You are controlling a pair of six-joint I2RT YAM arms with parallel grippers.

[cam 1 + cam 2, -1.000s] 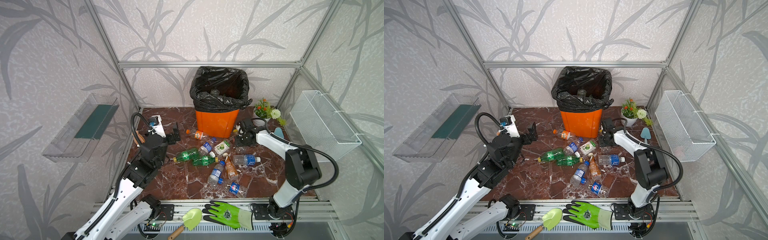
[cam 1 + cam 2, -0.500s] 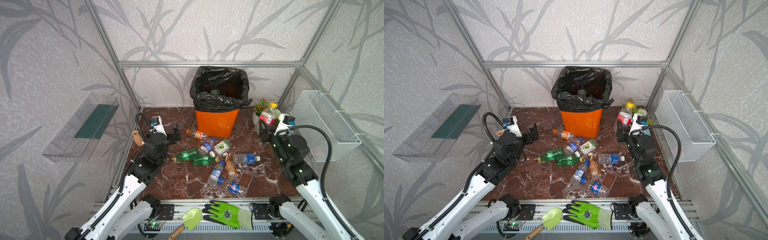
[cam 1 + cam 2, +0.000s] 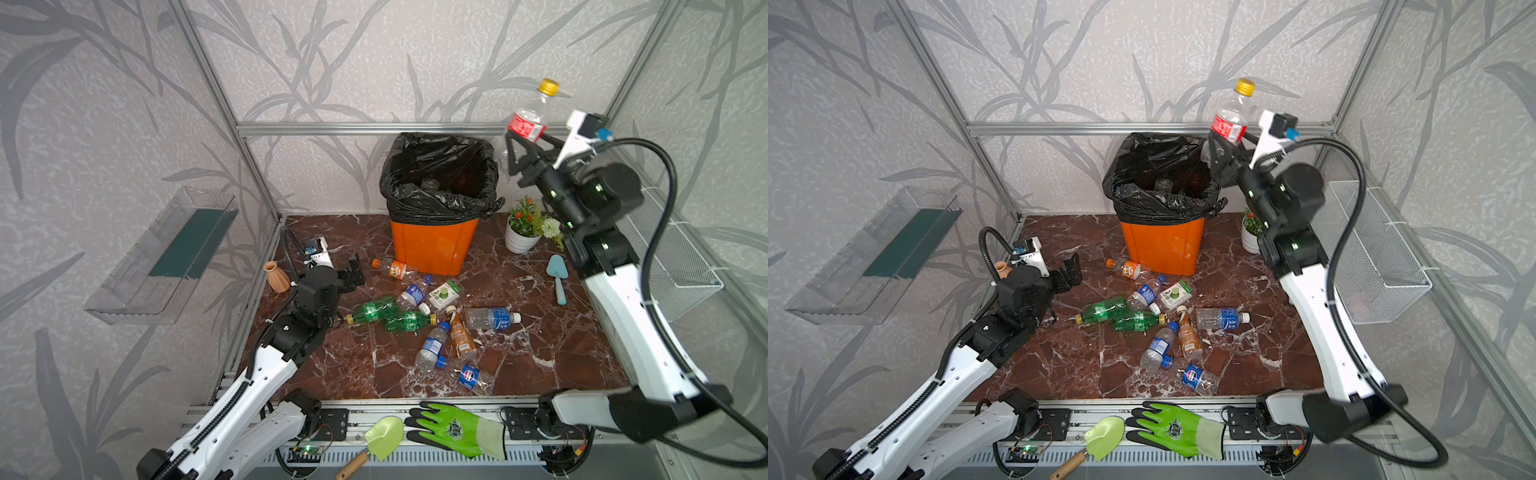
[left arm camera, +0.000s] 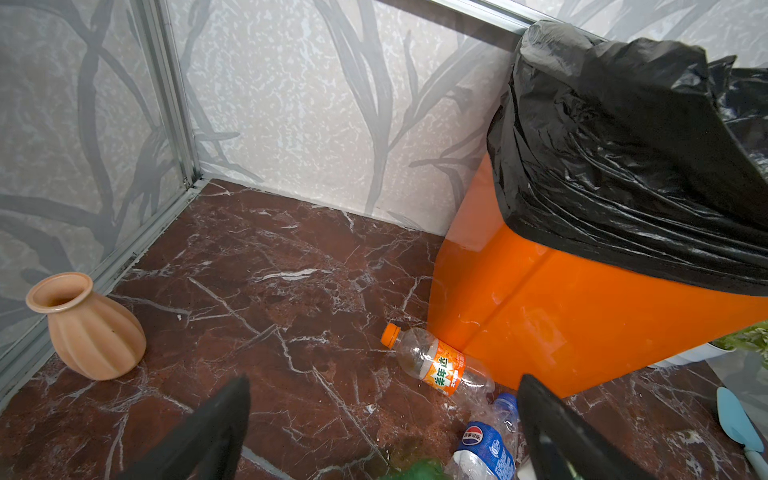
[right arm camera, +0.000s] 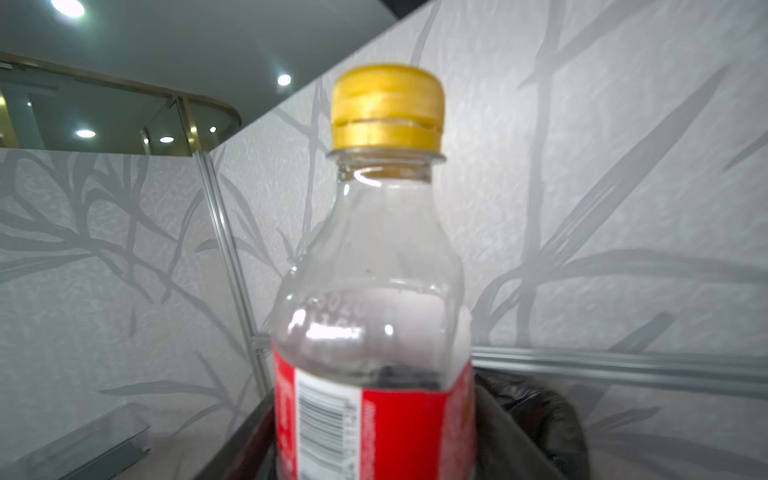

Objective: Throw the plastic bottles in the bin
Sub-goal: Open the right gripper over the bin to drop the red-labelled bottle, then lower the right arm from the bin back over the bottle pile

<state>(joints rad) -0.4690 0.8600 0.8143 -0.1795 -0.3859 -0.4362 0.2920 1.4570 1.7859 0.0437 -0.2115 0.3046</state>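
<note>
Red-label bottle (image 3: 526, 126), yellow cap up, stands upright between the jaws of the right claw (image 3: 530, 143), high above the bench (image 3: 540, 353). The jaws flank its lower body on both sides. They grip it. The right wrist view shows only the bottle's upper half, not the contact.

Governing relation: the bin (image 3: 434, 249) lies below the right claw and toward its left. In a top view the bottle shows just outside the right rim of the bag (image 3: 440, 183). In a top view the same bottle (image 3: 1228, 124) overlaps that rim's rear corner. Judgement: the claw is at the rim and not certainly over the mouth. The bottle's long axis is vertical, so a straight drop would go base first. From this spot it could strike the rim and fall outside. A short carry or toss toward the claw's left appears necessary.

Left claw (image 4: 384, 380): jaws wide apart, empty, well above the bench. The orange-label bottle (image 4: 440, 368) lies on its side just ahead of it, against the foot of the bin, cap pointing away from the bin. The left arm is plainly the nearer one for that pick.

Other bottles (image 3: 415, 318) lie scattered on the bench, far below the right claw and nearer the left claw.
</note>
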